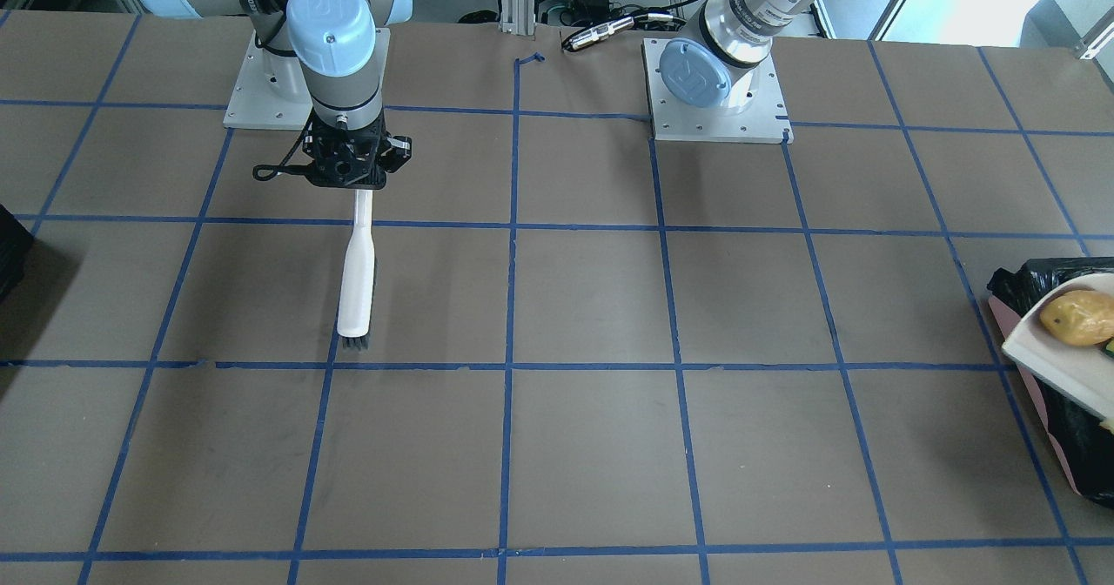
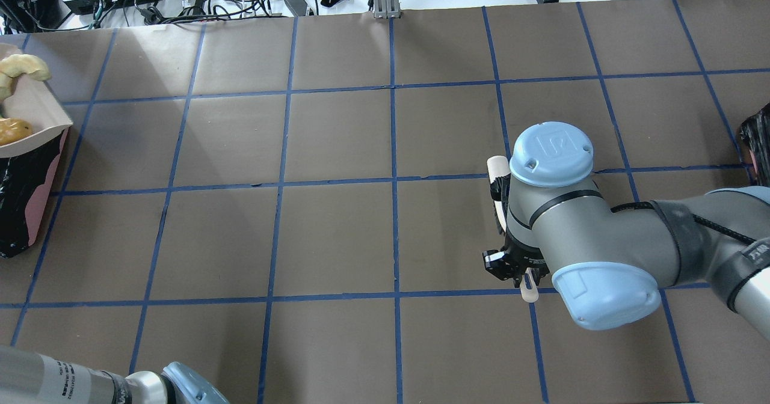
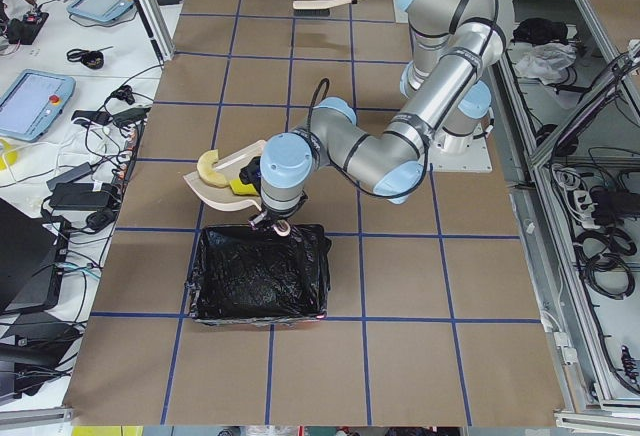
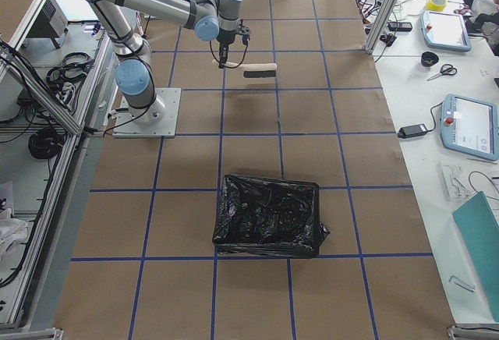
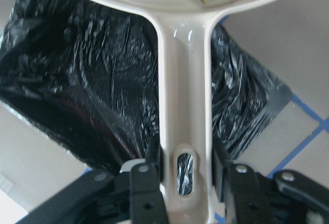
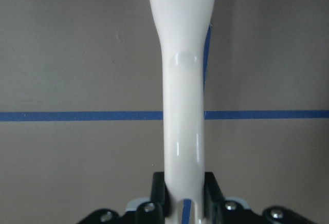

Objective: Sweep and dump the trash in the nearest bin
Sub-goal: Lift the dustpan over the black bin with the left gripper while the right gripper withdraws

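Left tool [image 5: 186, 158]: clamped on the dustpan [image 5: 184, 75] handle. Fingers [image 5: 154, 157] press both sides of it right at the hang slot, jaws closed down to the handle's width.

Pan is off the table [image 1: 574, 306], held above the bin [image 3: 260, 276]. Handle runs over the black liner. Pan head sticks out past the bin's rim on the side toward the table middle. Can't tell how much tilt it has.

Trash: all three pieces lie in the pan.
- brown potato lump [image 1: 1079, 317]
- yellow-green wedge [image 3: 243, 184], just beside the lump
- pale rind slice [image 2: 24, 66], at the pan end farthest from the handle in the overhead view

Left wrist view only catches the edges of the wedge and lump at the top of the frame.

Bin: pink container with a crinkled black bag, standing on the table at the end on the robot's left. The bag mouth faces up, directly under the handle and the left wrist.

Right tool [image 6: 184, 196]: gripping the brush [image 1: 358, 280] by the thin end of its white handle, jaws snug on either side. Brush is horizontal, with the dark bristle head at the end away from the robot base. It hangs clear of the table, and its bristles show beneath it in the exterior right view. It is on the robot's right half, well apart from the pan and bin.

Second black-lined bin [image 4: 269, 223] stands at the table's end on the robot's right, apart from both arms.

Blue tape grid [image 2: 394, 181] covers the brown table top.
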